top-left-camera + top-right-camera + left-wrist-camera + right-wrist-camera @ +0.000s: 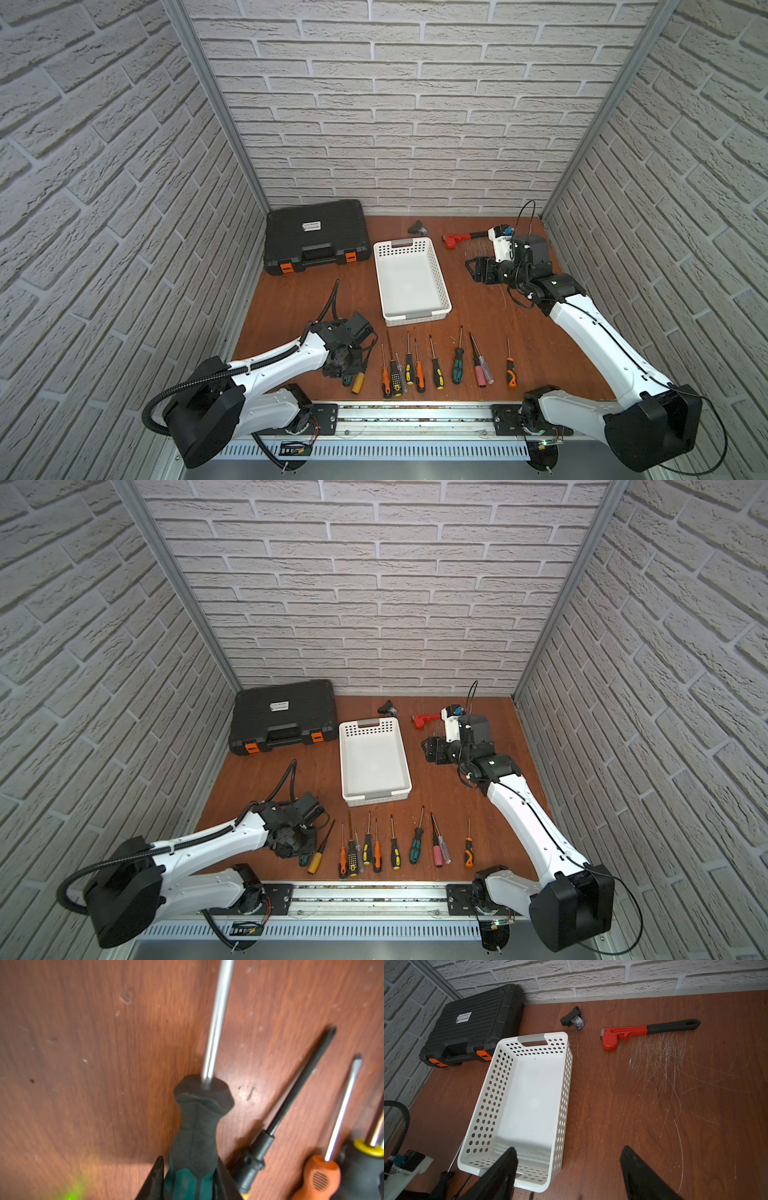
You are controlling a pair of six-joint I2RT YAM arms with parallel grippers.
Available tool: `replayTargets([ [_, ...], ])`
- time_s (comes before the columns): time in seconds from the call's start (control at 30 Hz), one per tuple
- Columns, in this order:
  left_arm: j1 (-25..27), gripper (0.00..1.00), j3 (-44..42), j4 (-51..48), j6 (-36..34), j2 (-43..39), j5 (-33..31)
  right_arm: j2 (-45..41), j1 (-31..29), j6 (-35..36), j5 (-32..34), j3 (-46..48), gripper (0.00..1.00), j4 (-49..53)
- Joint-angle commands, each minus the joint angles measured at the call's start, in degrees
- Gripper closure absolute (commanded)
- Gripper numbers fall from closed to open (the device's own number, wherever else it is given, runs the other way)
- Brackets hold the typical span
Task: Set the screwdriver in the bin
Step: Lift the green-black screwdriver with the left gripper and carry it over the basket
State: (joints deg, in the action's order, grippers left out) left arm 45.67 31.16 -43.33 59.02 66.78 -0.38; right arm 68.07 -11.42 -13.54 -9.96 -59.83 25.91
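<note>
The screwdriver [193, 1126] lay flat on the table [498, 324], near its front-left corner, at the left end of a row of other screwdrivers [435, 372] laid along the front edge. Its handle was moulded in black and teal-green, with a flared black collar from which a bright round steel shank emerged; the tip was out of frame. The left gripper [190, 1162] was clamped on the handle, one finger set against each side. A yellow-handled screwdriver [358, 383] lay just beside it. The bin [384, 286], white with perforated walls and a grey handle strip at each short end, stood well apart near the table's middle. The right gripper [569, 1148] was held spread and empty near the bin's right long wall.
</note>
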Motion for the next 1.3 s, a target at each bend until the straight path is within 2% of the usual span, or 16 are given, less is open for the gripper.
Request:
replayTargets([
  [0.0,0.21,0.9,-0.92,0.46,1.54,-0.84,-1.88,0.57,-0.36,-0.01,-0.7,-0.24,0.21,-2.09],
  [0.07,0.21,0.96,-0.47,-0.95,1.96,-1.99,-3.02,0.44,-0.39,0.09,-0.79,-0.2,0.21,-1.99],
  [0.2,-0.83,0.98,4.77,-8.08,1.1,-6.76,-7.07,-0.2,-0.37,0.18,-0.81,-0.37,0.21,-1.74],
  [0.33,-5.66,0.98,15.42,-9.89,-4.04,-6.41,-3.92,-0.3,-0.36,0.09,-1.08,-0.31,0.21,-1.72],
  [0.53,-6.71,0.98,37.5,-8.22,-9.25,7.33,-1.29,1.44,-0.4,1.28,-0.26,2.7,0.23,-3.5],
  [0.73,-6.21,1.0,50.08,-2.5,-11.34,23.22,1.58,7.4,-0.43,1.86,0.98,4.81,0.28,-5.8],
  [0.83,-5.51,1.0,53.83,-1.6,-11.26,29.44,0.47,10.6,-0.74,0.94,1.12,5.59,0.32,-7.79],
  [1.03,-4.68,1.0,56.62,1.65,-9.39,36.89,-1.21,15.29,-3.51,0.82,3.56,6.19,0.32,-8.53],
  [1.27,-3.92,1.0,54.46,3.98,-7.16,40.17,-3.45,15.2,-4.7,-0.7,3.81,9.63,0.32,-7.36],
])
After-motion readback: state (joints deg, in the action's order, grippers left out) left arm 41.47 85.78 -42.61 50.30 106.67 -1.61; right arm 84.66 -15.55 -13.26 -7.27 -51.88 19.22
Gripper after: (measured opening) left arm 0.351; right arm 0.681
